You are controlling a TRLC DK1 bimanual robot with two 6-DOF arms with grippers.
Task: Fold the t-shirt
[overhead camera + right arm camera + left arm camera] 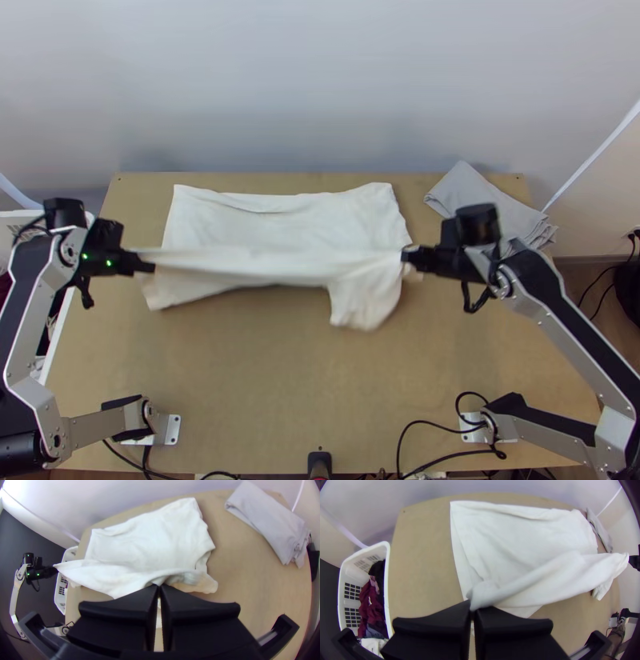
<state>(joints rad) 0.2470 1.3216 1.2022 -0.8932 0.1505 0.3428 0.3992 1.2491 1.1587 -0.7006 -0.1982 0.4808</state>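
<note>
Here we are above the wooden table (256,384), and the white T-shirt (280,212) is the centre of attention! Its broad part lies spread across the table's far half, with a few soft wrinkles, while its nearer part is drawn into a long taut band running sideways between the two grippers. On the table's left side, just in from the edge, there's the left gripper (152,262), its two black fingers pressed together and pinching one end of that band. Over to the right of the table's middle, the right gripper (406,256) has the other end, its fingers closed tight on the fabric too. What a stretch of cloth! Beside the right gripper a loose flap of shirt drops toward the table's near side. Up at the table's far right corner sits a folded grey cloth (480,196), layered and slightly rumpled. And beside the table's left edge stands a white basket (387,590), with dark red fabric (370,610) inside.
</note>
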